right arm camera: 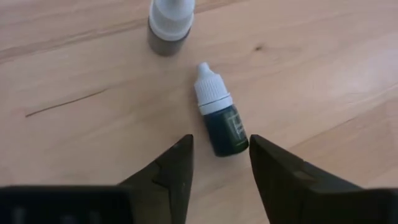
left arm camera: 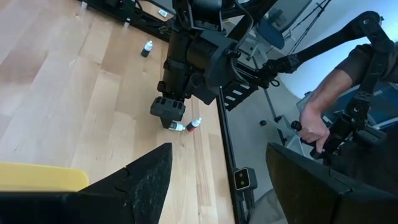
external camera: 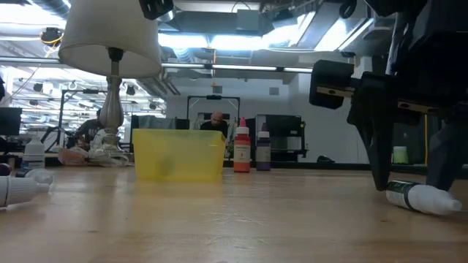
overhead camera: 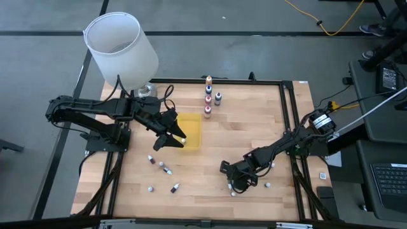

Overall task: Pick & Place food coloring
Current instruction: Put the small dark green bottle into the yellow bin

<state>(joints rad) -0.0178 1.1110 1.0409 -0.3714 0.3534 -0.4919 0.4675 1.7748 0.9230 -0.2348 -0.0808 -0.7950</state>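
The food coloring is a set of tiny dropper bottles. Several stand upright at the far middle of the table [overhead camera: 208, 95], and several lie loose at the near left [overhead camera: 163, 168]. One dark green bottle with a white cap [right arm camera: 221, 121] lies on its side on the table at the near right. My right gripper [right arm camera: 221, 168] is open and low over it, with a finger on either side of the bottle's base end, not touching it. It also shows in the high view [overhead camera: 234, 186]. My left gripper [overhead camera: 177, 137] is open and empty over the near left corner of the yellow tray [overhead camera: 191, 130].
A second bottle [right arm camera: 169, 25] stands close on the near side of the green one, and another [overhead camera: 267, 185] stands near the right gripper. A white lamp [overhead camera: 121, 48] stands at the far left corner. A person's hand [left arm camera: 317, 118] holds a control handle beyond the table's near edge.
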